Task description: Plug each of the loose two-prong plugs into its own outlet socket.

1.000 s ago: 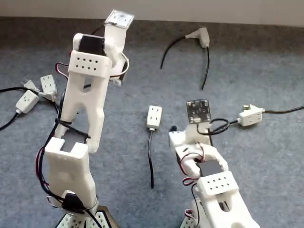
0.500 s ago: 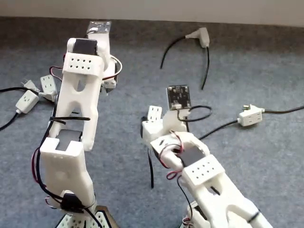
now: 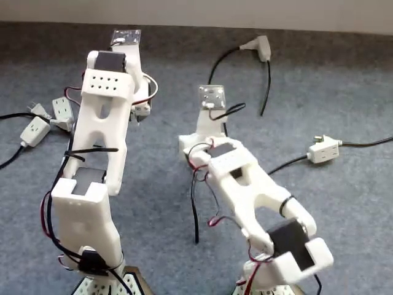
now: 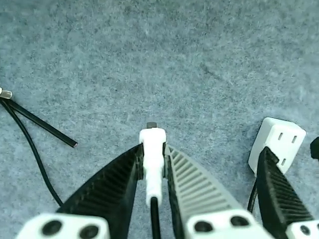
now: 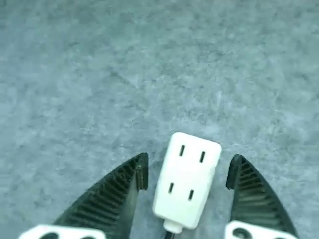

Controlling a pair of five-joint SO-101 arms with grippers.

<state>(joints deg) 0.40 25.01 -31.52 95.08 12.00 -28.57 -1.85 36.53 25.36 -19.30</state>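
Grey carpet is covering the desk (image 3: 344,92), and as far as the views show the job is barely underway, with nothing showing as plugged in.

The left claw (image 4: 153,150) is clamping narrowly on a white plug (image 4: 151,169), lifted clear of the carpet. The right claw (image 5: 188,162) is standing wide, a finger on either side of the socket (image 5: 187,174) without touching it. That socket is lying flat on the carpet in the middle of the desk. Its four slots are all showing bare.

A second plug (image 3: 261,48) is lying loose at the back of the desk with its cord curling away. Two more outlets (image 3: 35,130) are waiting at the far left edge, and another block (image 3: 323,149) is sitting well off to the right. Whether that last one is carrying anything I cannot tell. So I am judging one plug as picked up, none as seated, and the mating yet to come.

The held plug's long axis is running along the left claw's fingers. Its prong end is poking out past the fingertips and its cord is trailing back toward the wrist. The socket's long axis is lying along the gap between the right claw's fingers, its cord end nearer the wrist and its slotted face turned upward. From the left wrist view the socket is sitting off to one side of the plug, so the prongs are not aiming at any slots.
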